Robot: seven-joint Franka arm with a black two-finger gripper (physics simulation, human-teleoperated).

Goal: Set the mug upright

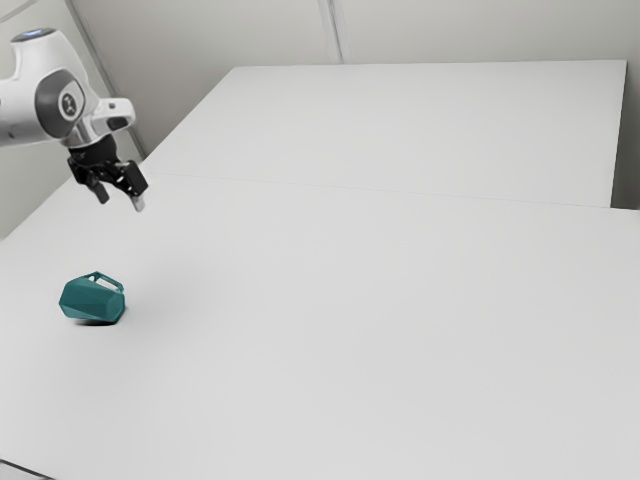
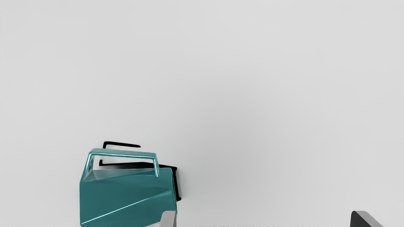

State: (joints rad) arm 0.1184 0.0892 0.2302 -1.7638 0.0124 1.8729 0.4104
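Observation:
In the exterior view my gripper (image 1: 120, 201) hangs above the table, higher than the mug and slightly toward the exterior view's right of it. The teal faceted mug (image 1: 92, 299) lies on its side on the white table, its handle pointing up and away. The wrist view has my gripper (image 2: 263, 219) with its two fingertips wide apart and nothing between them. One fingertip overlaps the edge of the mug (image 2: 126, 195) in that picture; the handle loop stands out from the body, with a dark shadow beside it.
The white tabletop (image 1: 350, 330) stretches far toward the exterior view's right. A pale wall (image 1: 480, 30) rises behind it. A thin dark line crosses the exterior view's lower left corner.

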